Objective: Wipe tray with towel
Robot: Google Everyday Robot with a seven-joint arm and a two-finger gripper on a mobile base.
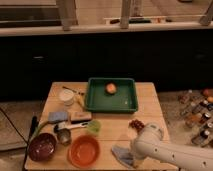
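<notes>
A green tray [95,100] sits at the far middle of the wooden table [150,107]. An orange round thing [111,88] lies in it. A light blue towel [121,153] lies crumpled near the table's front edge, right of the middle. My white arm [170,152] comes in from the lower right. Its gripper [132,159] is down at the towel's right side, well short of the tray. I cannot see whether it touches or holds the towel.
An orange bowl [84,150] and a dark bowl [42,146] stand front left. A metal cup [64,135], green cup [93,126], brush [80,116], blue sponge [58,116] and white cup [66,96] fill the left. Bottles [197,112] stand on the right.
</notes>
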